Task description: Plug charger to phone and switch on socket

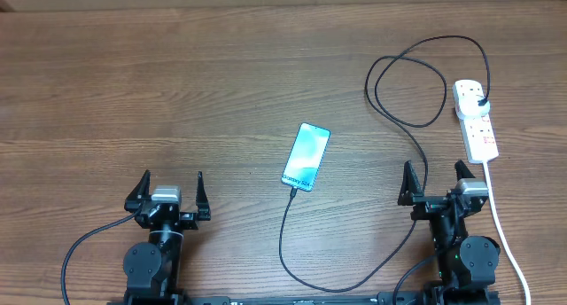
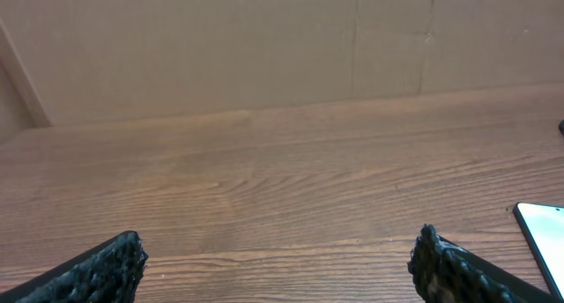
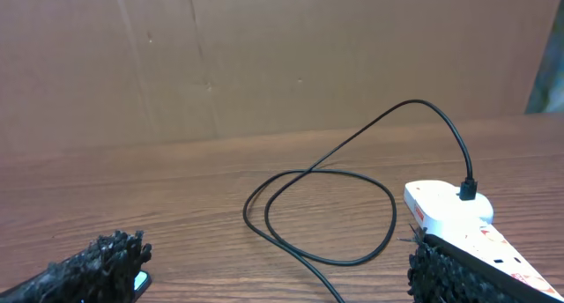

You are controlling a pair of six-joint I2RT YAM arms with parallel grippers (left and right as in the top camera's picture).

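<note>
Rough black fingertips (image 2: pixel 99 269) are filling the bottom corners of both wrist views, spread far apart with nothing between them, so the left gripper (image 1: pixel 172 183) and the right gripper (image 1: pixel 434 177) are both standing wide open and carrying nothing. Taking the phone (image 1: pixel 306 156) as the marker: it is lying flat on the table (image 1: pixel 133 74), screen up, its pale blue face showing dark lettering inside a dark rim, its long axis running away from the robot and leaning a little to the right. The left gripper is sitting well to the phone's left and nearer the robot, the right gripper about as far to the phone's right, also nearer the robot. The charger (image 1: pixel 282 238) is running as a thin black line from the phone's near short edge, where its tip is meeting the phone, though whether it is fully seated is too small to tell. It is then sweeping toward the robot, curving off to the phone's right and looping out to the socket (image 1: pixel 478 132). That white strip is lying well to the phone's right and slightly farther from the robot, long axis running near-to-far, the black plug (image 3: pixel 468 190) sitting in its far end and a thick white cord (image 1: pixel 503 237) trailing from its near end. So the socket is lying just beyond the right gripper and slightly to its right, likely making that arm the nearer one for the switch, whose setting is too small to read.
</note>
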